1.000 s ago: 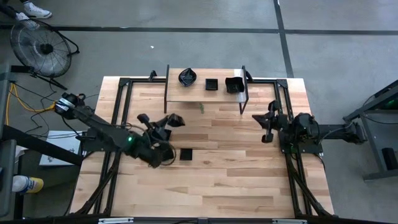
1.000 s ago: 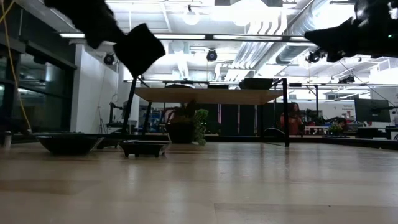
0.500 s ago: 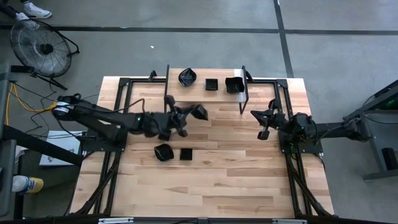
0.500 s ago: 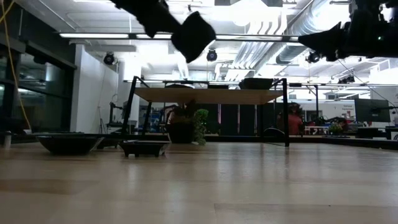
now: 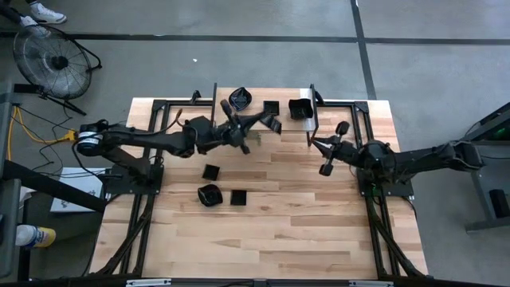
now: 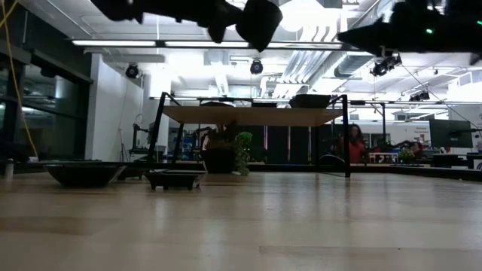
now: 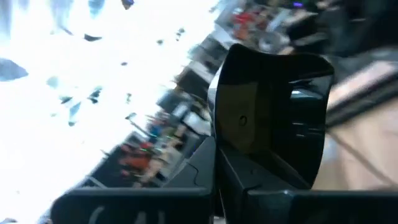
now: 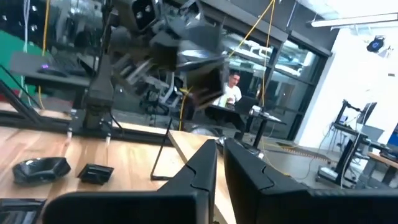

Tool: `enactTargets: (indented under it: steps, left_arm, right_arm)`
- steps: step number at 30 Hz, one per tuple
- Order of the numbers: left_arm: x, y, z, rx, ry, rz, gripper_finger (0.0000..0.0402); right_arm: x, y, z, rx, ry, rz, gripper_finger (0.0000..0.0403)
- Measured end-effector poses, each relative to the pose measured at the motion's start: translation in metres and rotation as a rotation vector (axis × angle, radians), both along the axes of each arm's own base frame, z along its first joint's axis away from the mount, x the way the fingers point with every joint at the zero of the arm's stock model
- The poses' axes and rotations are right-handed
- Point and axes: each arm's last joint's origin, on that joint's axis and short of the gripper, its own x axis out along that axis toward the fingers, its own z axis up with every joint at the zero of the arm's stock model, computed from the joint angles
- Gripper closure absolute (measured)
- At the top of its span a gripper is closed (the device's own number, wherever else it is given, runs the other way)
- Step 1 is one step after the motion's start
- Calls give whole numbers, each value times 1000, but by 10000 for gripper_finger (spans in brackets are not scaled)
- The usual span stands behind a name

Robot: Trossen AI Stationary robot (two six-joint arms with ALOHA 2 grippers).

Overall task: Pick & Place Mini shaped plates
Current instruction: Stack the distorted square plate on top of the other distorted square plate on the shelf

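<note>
Above the small raised shelf (image 5: 263,119) the left gripper (image 5: 269,121) carries a mini plate (image 7: 267,118) clamped in shut jaws, seemingly mid-transport; next it must lower and release; right gripper (image 5: 331,149) moves, jaws slightly parted, empty.

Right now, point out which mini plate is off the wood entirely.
The plate clamped in the left gripper, held in the air beside the raised shelf. The other plates rest on the shelf or on the table.
</note>
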Motion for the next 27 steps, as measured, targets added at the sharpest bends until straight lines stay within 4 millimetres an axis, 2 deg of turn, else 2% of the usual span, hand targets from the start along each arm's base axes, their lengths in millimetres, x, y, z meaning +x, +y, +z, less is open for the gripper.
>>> enactTargets:
  steps: [5, 10, 17, 21, 27]
  left_arm:
    - [8, 12, -3, 105, -84, 54, 401]
    - [13, 15, -6, 145, -142, 118, 401]
    - [10, 18, -3, 127, -263, 225, 401]
    - [11, 19, -4, 117, -327, 253, 401]
    - [13, 20, -9, 98, -362, 293, 401]
  right_arm:
    - [28, -2, 13, -2, 38, -39, 346]
    - [55, -6, 19, 11, 60, -136, 293]
    - [87, -13, 31, 44, -46, -273, 224]
    - [107, -22, 32, 37, -55, -296, 208]
    - [128, -32, 40, 14, -117, -332, 207]
